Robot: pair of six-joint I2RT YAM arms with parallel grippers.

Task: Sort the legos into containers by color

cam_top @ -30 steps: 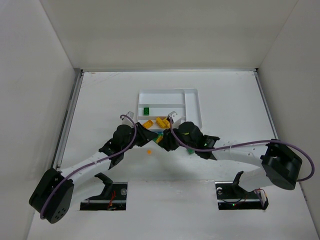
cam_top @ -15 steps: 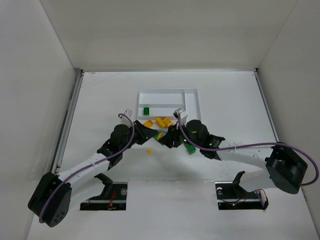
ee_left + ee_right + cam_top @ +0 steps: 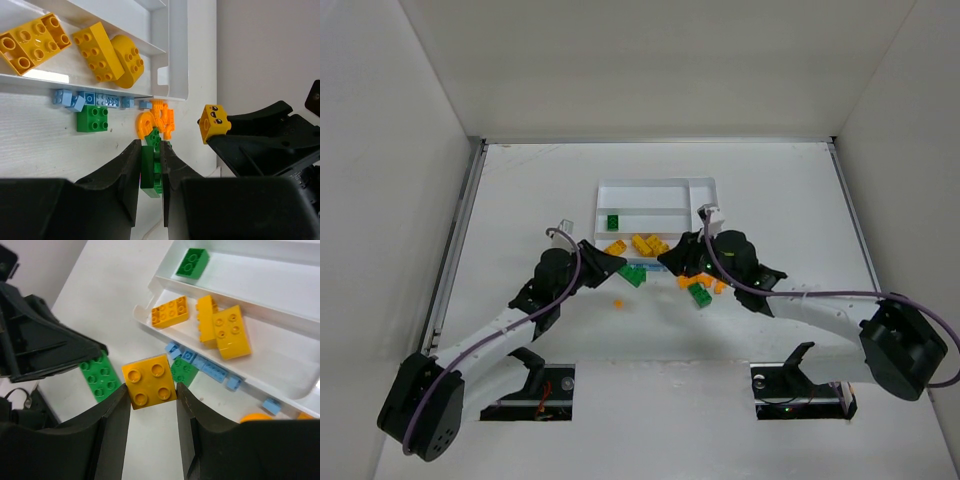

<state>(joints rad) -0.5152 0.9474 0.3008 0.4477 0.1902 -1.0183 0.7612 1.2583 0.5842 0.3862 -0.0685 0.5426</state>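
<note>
Right fingers [image 3: 112, 430] half-spread, clamping yellow square brick [image 3: 149, 381] above surface, just short of tray [image 3: 272, 310]; yellow bricks [image 3: 227, 337] lie in nearest section ahead. Left fingers [image 3: 125, 175] narrow, pinching green brick [image 3: 148, 172]; green section one further.

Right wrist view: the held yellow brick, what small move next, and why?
Probably carry the yellow brick over the near tray section and release: the right tool grips it short of that section, where yellow bricks lie.
</note>
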